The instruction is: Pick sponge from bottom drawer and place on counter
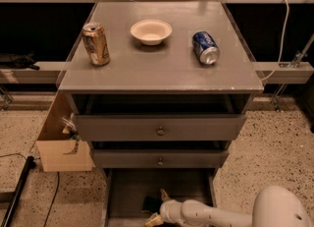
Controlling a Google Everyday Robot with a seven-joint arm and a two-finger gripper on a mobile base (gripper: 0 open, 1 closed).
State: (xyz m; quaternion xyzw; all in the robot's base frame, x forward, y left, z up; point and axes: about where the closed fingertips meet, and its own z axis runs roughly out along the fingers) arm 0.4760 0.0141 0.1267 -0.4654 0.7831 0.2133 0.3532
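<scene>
Plainly the desk (162,69) bears only a gold can (96,43), a bowl (151,31) and a blue can (205,47). The bottom drawer (130,191) is open. Inside it, the pincer (158,207) sits at the sponge (149,204), though whether it grips cannot be told. Lifting and placing remain.

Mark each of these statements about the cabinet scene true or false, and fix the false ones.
1. The gripper is down in the open bottom drawer. True.
2. The sponge lies on the counter. False: it is in the bottom drawer, right at the gripper.
3. The blue can lies on its side. True.
4. The gold can sits inside the bowl. False: it stands upright on the counter, apart from the bowl, on the bowl's other side from the blue can.
</scene>
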